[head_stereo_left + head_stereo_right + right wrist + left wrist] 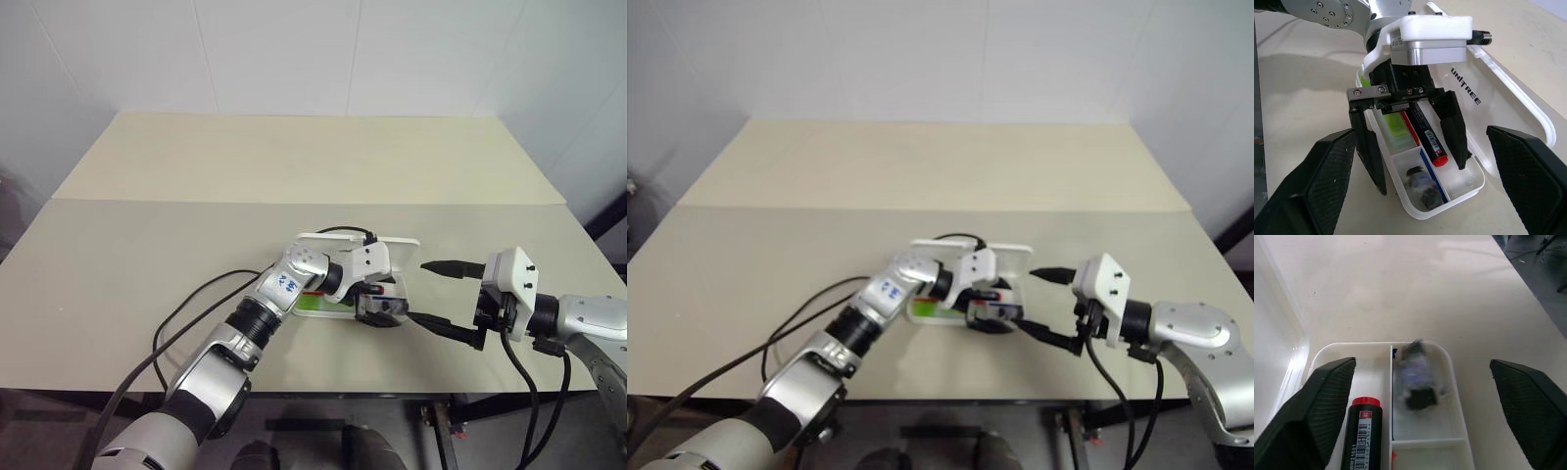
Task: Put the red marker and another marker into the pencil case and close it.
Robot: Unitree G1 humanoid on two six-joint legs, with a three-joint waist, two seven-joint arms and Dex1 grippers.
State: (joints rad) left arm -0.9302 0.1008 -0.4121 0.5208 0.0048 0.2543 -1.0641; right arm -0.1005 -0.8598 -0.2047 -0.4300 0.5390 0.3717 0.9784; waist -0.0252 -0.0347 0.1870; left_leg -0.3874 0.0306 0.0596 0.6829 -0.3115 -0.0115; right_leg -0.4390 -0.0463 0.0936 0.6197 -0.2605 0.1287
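Left gripper (1418, 171): we see it released, fingers straddling the pencil case (1469, 183).
Red marker (1427, 134): lying inside.
Flat green block: inside, seemingly.
Right gripper (446, 299): released, holding nothing.

Pencil case (1469, 188) sits open on bench (294, 176), near front edge, lid (1498, 93) laid flat behind tray. Red marker (1427, 134) lies in long compartment, flat green block (1393, 125) in compartment beside it. Small dark clip (1422, 188) in end compartment. Left gripper (1415, 147) right above tray, right gripper (443, 297) off to case's right.
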